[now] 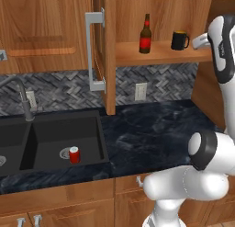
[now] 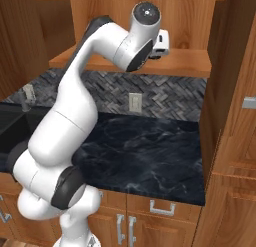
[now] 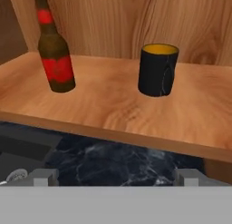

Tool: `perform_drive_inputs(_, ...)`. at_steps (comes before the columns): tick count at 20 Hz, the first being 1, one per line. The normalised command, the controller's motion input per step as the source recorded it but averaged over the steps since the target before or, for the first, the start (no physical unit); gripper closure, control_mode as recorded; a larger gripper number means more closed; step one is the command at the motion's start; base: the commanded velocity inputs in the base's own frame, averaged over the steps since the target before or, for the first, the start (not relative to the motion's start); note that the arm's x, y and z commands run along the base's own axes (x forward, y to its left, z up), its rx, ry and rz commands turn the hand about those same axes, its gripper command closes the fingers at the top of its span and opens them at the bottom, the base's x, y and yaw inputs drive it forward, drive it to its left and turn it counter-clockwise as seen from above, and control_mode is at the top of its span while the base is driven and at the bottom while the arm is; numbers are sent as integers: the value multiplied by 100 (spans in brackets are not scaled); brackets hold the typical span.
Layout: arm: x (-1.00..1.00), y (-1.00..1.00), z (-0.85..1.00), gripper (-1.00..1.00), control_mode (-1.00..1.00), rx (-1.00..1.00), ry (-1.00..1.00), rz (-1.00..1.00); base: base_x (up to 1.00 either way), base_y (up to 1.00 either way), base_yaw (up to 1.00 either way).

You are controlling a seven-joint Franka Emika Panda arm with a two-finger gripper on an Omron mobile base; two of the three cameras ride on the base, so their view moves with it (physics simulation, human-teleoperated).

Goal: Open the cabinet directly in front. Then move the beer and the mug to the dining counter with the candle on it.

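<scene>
Up on the bottom shelf of the open cabinet (image 1: pixel 109 56), the beer (image 1: pixel 145 35) stands upright to the left and the black mug (image 1: pixel 179 40) sits well apart to its right, with the gripper (image 3: pixel 116 177) hovering just off the shelf's front edge, fingers spread wide and holding nothing. I'd worry about the approach: come in too low and the fingers strike the shelf lip, or drift left and they nudge the tall, narrow bottle, which would topple easily.
</scene>
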Motion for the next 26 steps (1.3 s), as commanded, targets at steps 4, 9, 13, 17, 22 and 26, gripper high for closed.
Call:
perform_drive_inputs(4, 43, 0, -21, -100, -100, 0, 5, 1, 0, 0, 0)
perform_drive_inputs(9, 43, -1, -9, -100, -100, 0, 2, 3, 0, 0, 0)
perform_drive_inputs(13, 37, -8, 0, -100, -100, 2, 0, 4, 0, 0, 0)
perform_drive_inputs(17, 22, -24, 0, -100, -100, 3, 0, 4, 0, 0, 0)
perform_drive_inputs(22, 15, -24, 0, -100, -100, 3, 0, 4, 0, 0, 0)
perform_drive_inputs(26, 22, -4, -8, -100, -100, 0, 1, 3, 0, 0, 0)
